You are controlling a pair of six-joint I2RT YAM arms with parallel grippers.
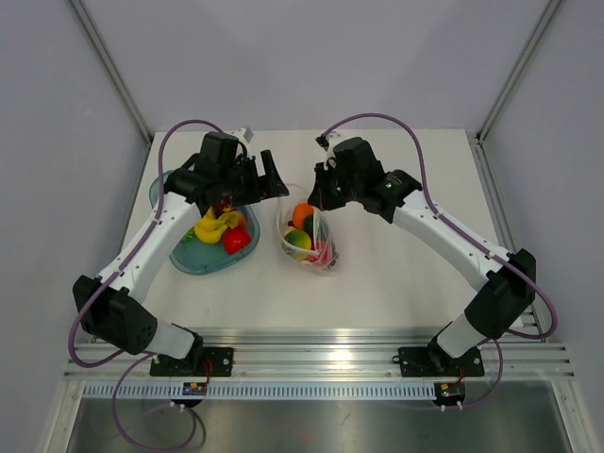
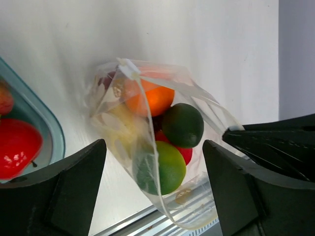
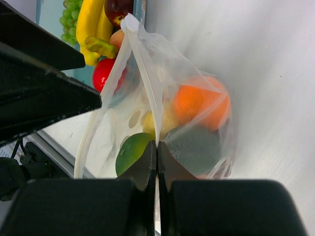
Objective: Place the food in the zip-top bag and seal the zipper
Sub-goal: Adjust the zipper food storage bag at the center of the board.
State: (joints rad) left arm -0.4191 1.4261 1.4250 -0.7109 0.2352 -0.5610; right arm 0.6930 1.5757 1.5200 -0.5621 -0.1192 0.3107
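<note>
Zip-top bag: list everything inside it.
Inside the zip-top bag: an orange, a dark green fruit, a lighter green one and a red piece mostly covered by them. Through the crinkled plastic a pale yellow shape shows too; anything underneath is hidden.

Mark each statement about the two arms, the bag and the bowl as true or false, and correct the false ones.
1. The right gripper is shut on the mouth edge of the zip-top bag. True.
2. The left gripper is clamped on the bag. False: its jaws stand open, clear of the bag.
3. An orange lies inside the bag. True.
4. The bowl holds no food. False: bananas and a red fruit lie in it.
</note>
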